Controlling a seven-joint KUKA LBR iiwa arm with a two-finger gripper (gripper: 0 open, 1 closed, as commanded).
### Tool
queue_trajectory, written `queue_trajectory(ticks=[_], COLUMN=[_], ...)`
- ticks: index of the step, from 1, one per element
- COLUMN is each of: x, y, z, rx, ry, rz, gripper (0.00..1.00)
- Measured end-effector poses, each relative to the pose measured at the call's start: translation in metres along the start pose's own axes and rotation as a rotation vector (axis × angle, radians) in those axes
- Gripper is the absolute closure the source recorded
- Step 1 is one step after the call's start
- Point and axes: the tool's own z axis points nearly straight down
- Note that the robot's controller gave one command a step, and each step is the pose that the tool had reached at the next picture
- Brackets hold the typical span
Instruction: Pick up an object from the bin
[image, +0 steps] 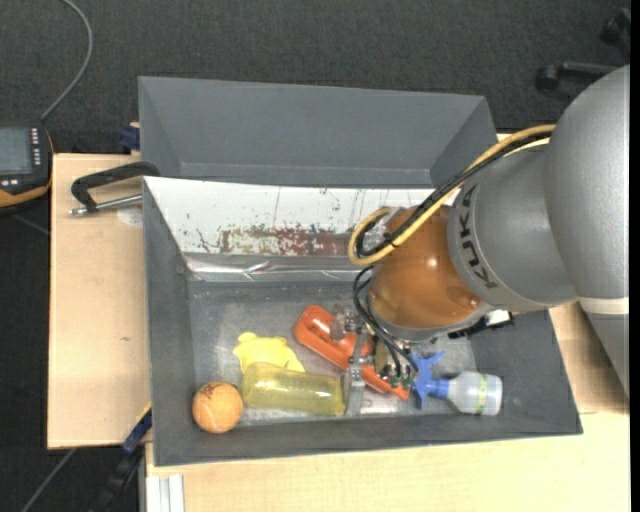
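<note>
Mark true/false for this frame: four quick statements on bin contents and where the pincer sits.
1. An orange ball lies near the front-left corner of the bin. True.
2. The pincer is over the ball. False: it is at the orange-red tool, mid-bin.
3. A clear bottle lies on its side next to the ball. True.
4. The pale bottle with a blue end stands upright. False: it lies flat, right of the pincer.
</note>
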Motion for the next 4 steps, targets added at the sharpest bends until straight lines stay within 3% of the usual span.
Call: queue_trajectory(ticks=[1, 3, 4], x=[-0.0133, -0.0180, -0.0210], y=[-0.0011, 0.0024, 0.0015], z=[-0.0032, -0.0083, -0.0074], rx=[-0.006, -0.006, -0.007], ry=[-0.024, -0.028, -0.024], rz=[0.055, 0.050, 0.068], gripper=[0.00, 0.00, 1.00])
